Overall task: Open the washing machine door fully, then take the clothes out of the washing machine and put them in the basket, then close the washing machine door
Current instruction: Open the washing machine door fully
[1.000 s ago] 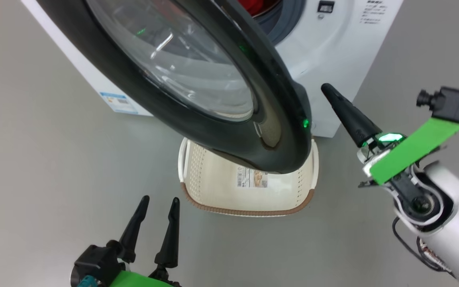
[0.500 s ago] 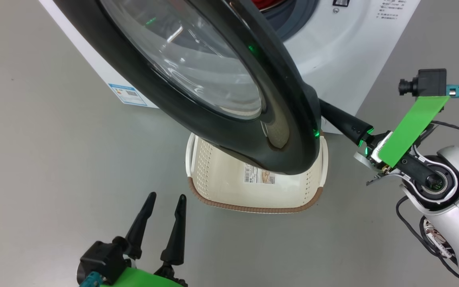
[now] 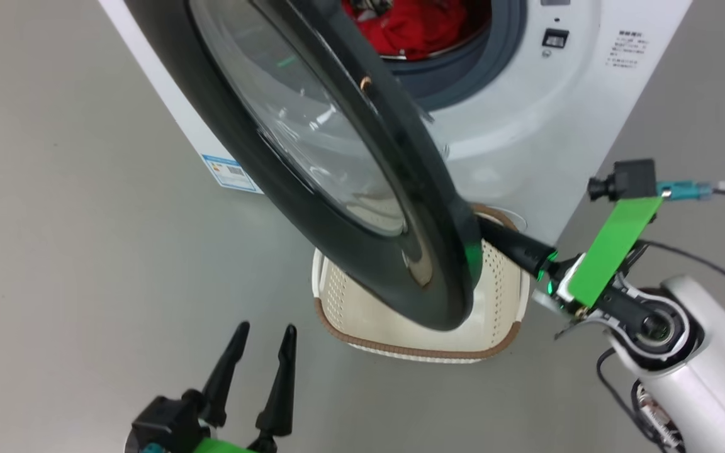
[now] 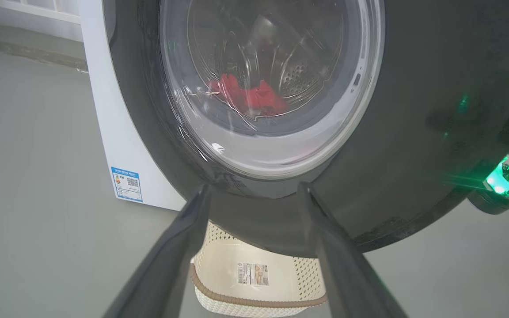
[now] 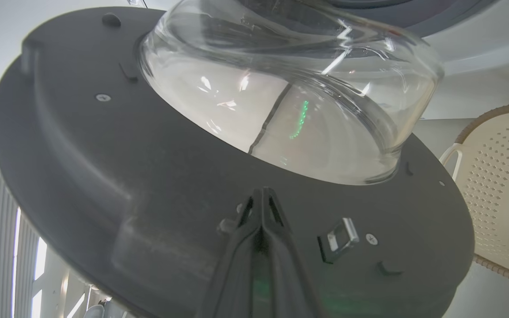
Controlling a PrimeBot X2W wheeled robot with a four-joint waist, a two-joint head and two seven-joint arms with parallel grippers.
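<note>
The washing machine door hung half-open at twelve o'clock from the spread, empty left pincer. Probably stiff, heavy, slick; best pushed at its inner rim, where the closed right pincer touched.

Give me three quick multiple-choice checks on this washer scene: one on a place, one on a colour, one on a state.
1. Where does the cream-white perforated plastic basket stand?
A) on a shelf
B) on the floor, below the open round black-rimmed glass door
C) on a table

2. What colour are the soft fabric clothes inside the big white front-loading washing machine?
A) blue
B) red
C) green

3. How is the right hand?
A) spread wide
B) shut on cloth
C) shut, tips at the door's inner face

1 B: the left wrist view shows the basket on the floor under the door's lower edge.
2 B: red fabric shows in the opening.
3 C: the right wrist view shows both fingers together.
</note>
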